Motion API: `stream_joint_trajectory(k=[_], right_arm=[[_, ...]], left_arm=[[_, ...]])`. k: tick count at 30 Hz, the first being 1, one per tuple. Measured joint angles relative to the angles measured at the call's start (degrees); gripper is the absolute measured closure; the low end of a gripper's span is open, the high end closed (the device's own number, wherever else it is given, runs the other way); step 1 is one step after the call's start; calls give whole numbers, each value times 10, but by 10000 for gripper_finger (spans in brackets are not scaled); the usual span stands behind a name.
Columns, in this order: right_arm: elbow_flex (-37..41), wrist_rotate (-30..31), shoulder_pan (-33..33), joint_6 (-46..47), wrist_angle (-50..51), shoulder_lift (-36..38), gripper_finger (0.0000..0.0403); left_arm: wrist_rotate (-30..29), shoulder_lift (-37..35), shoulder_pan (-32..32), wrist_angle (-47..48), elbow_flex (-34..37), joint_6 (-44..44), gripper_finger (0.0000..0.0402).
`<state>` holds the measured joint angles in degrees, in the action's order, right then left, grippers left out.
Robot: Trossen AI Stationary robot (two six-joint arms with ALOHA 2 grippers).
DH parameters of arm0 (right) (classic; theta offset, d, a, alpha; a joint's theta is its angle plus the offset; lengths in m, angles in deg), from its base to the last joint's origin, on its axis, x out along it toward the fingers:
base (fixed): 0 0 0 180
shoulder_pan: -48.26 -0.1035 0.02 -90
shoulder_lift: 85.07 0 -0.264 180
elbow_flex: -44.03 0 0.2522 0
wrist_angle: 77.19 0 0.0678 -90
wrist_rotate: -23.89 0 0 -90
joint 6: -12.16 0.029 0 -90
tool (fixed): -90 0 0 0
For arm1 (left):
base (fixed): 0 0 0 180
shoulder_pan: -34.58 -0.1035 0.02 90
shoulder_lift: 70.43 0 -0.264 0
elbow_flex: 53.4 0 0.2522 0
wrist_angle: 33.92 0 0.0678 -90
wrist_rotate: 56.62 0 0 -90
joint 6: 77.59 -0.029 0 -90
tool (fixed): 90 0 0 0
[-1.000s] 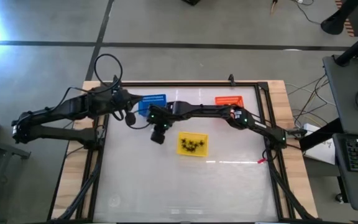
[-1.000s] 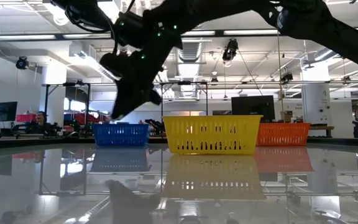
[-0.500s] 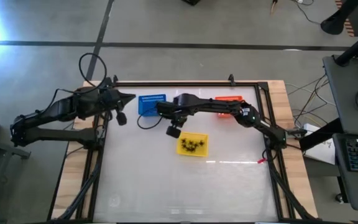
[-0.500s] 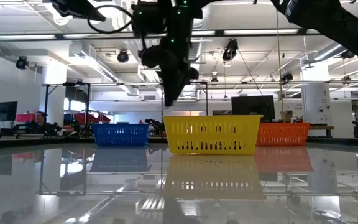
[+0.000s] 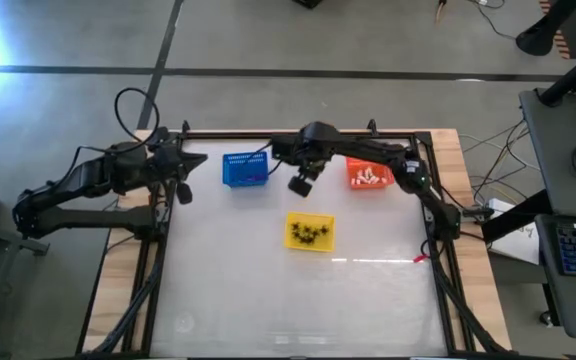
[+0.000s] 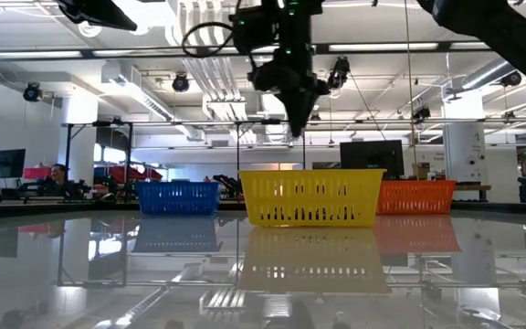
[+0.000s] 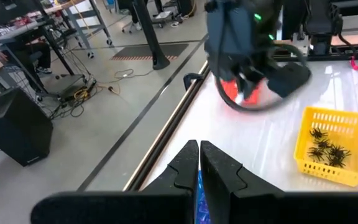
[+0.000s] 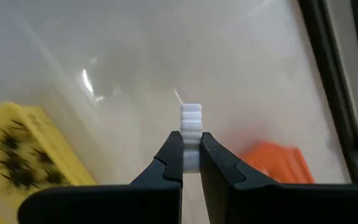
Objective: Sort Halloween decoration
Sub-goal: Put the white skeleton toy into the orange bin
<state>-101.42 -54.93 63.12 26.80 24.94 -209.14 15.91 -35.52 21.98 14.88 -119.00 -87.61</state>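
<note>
Swinging rightward from beside the blue basket (image 5: 245, 169), the right gripper (image 8: 191, 151), clamped on a white ribbed trinket (image 8: 191, 126), now hovers between blue and orange basket (image 5: 368, 174), needing further rightward travel before release; left gripper (image 7: 199, 163) waits clenched, far-left.

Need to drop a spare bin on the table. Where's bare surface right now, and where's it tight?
Free: the whole near half of the table, on the near side of the yellow basket, plus strips beside that basket. Crowded: the far edge, where the blue basket and orange basket sit, with the right gripper hanging between them holding a white trinket.
</note>
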Motion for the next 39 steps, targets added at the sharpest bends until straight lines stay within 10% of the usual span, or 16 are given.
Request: stream_joint_trajectory(k=[21, 39], right_arm=[[424, -41, 123, 118, -167, 325, 387], [624, 1, 153, 220, -276, 367, 355]], left_arm=[[0, -60, 0, 42, 0, -13, 402], [0, -65, 0, 69, 0, -13, 402]])
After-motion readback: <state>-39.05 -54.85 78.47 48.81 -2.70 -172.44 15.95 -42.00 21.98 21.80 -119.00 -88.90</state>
